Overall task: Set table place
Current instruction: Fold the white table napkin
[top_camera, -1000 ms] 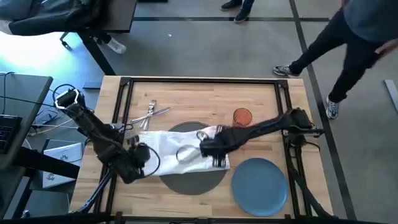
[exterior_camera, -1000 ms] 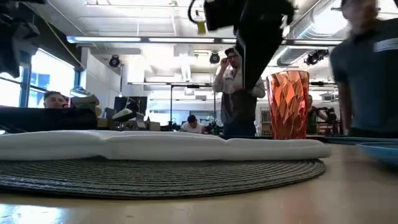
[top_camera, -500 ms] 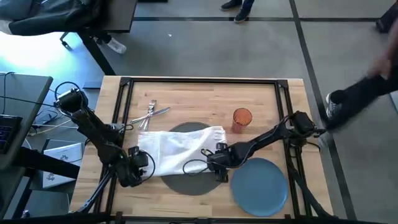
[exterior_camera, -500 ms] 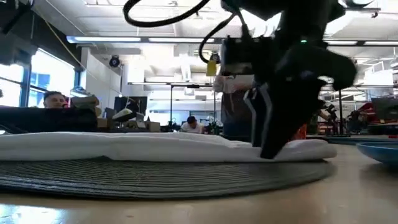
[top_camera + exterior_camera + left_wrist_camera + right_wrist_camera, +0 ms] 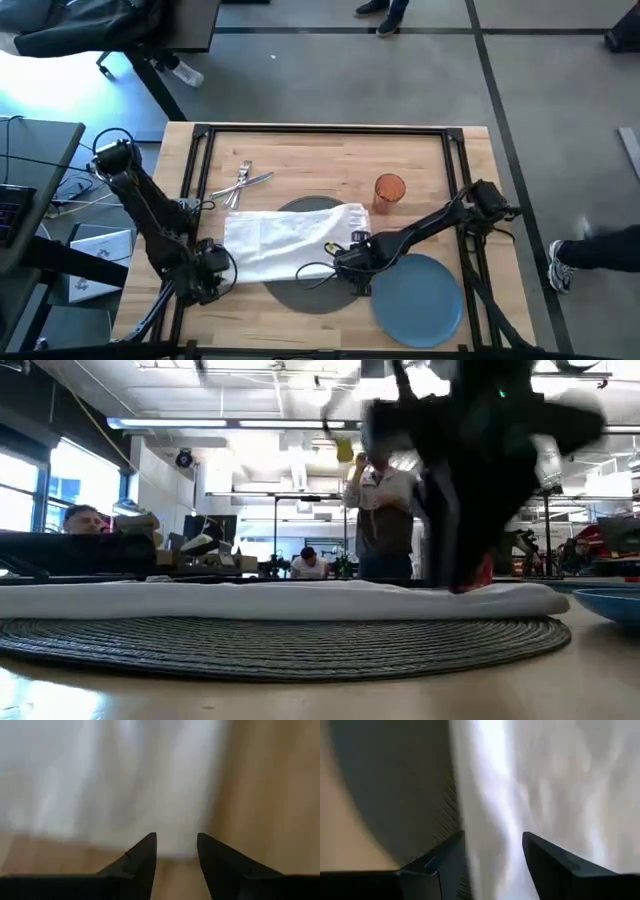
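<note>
Two grippers are down low: my right gripper [image 5: 345,268] has fingers parted over the white cloth [image 5: 290,240], holding nothing, and my left gripper [image 5: 205,277], a narrow gap between its fingers, sits empty at the cloth's near-left corner. Placemat [image 5: 318,292] lies mid-table [image 5: 330,150] under that cloth. Blue plate [image 5: 418,292], orange cup [image 5: 389,190] and cutlery [image 5: 243,183] aren't placed yet, so I'd call it early. Both arms reach inward, bent low.
</note>
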### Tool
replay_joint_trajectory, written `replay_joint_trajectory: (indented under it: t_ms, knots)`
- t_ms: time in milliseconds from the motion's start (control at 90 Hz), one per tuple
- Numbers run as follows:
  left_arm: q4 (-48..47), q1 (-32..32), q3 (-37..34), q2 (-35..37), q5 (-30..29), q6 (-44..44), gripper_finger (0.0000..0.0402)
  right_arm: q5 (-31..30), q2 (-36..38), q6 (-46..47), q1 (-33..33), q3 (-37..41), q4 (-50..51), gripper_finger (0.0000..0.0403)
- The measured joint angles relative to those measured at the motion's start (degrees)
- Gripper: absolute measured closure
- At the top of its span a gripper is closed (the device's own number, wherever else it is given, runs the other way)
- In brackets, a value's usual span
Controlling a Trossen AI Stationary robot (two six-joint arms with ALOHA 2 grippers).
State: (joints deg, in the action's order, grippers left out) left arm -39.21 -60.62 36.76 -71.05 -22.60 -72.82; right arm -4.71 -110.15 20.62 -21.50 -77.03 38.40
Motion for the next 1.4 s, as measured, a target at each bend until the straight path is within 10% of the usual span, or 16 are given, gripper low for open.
replay_joint_trajectory:
  t_ms: [156, 367, 1400]
  knots:
    - [7.32, 0.05, 0.14, -1.02, -5.77, 6.96, 0.0274, -0.87, -0.66, -3.31, 0.11, -0.56, -2.94, 0.022]
    - [18.07, 0.24, -5.6, -7.34, 0.67, 6.24, 0.0274, -0.92, -2.37, -2.04, -0.38, 4.22, -5.86, 0.022]
    - [-4.13, -1.52, -0.18, -5.61, 9.9, 4.27, 0.0275, -8.55, 4.11, 3.12, -6.14, 2.2, -0.12, 0.0219]
